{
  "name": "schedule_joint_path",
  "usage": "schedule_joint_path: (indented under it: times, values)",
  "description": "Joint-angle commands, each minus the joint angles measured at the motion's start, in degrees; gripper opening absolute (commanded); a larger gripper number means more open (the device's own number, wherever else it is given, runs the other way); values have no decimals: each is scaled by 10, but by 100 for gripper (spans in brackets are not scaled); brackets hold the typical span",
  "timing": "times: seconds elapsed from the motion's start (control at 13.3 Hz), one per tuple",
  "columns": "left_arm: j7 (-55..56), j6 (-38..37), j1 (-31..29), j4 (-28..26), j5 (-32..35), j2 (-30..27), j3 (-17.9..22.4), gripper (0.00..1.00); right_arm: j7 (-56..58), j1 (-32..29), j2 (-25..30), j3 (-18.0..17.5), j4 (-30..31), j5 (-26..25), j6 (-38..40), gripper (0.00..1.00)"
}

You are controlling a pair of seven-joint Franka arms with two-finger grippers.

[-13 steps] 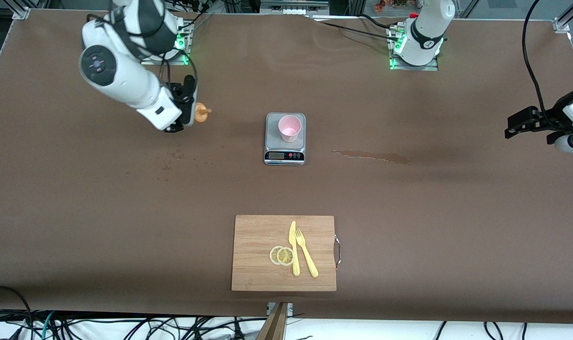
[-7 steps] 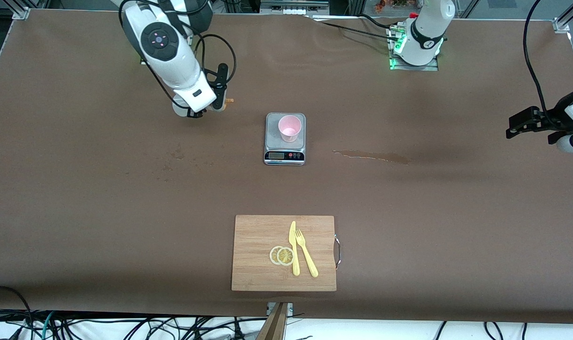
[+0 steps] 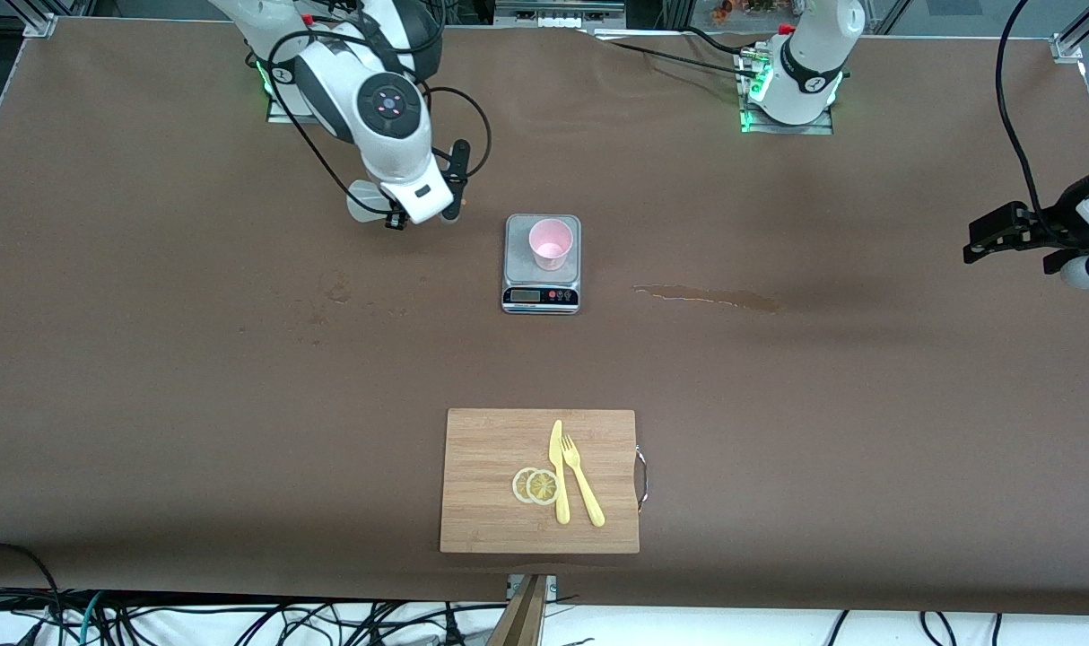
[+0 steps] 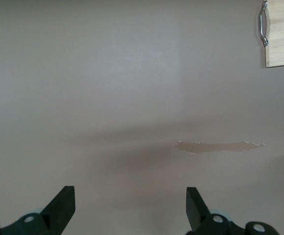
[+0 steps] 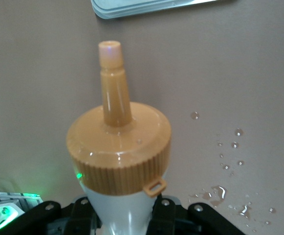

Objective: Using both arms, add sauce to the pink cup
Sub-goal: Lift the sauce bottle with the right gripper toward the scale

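sauce (image 5: 118,147) clamped in right gripper (image 5: 120,213), body mostly hidden

Both arms are built of white jointed segments with black bands. A round grey cap with a small pink centre is carried on the right arm (image 3: 387,108), and black cables are looped beside it. Green lights are shown at both bases. The left claw (image 4: 129,205) is black.
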State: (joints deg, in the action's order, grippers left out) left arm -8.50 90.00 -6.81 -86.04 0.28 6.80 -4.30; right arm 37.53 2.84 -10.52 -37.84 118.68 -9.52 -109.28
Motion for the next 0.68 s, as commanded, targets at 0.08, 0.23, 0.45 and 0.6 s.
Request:
schedule_joint_path:
  times: [0.08, 0.23, 0.45, 0.6]
  values:
    - [-8, -12, -24, 17, -12, 6, -2, 100, -67, 50, -62, 1, -66, -38, 53, 0]
    - [-3, -10, -19, 17, -7, 7, -4, 100, -79, 68, -81, 6, -87, -44, 69, 0]
    - [-4, -8, -22, 17, -6, 7, -3, 100, -106, 116, -140, 27, -169, -68, 135, 0]
    - [-10, -8, -26, 17, -6, 7, -2, 100, -116, 144, -159, 45, -195, -70, 151, 0]
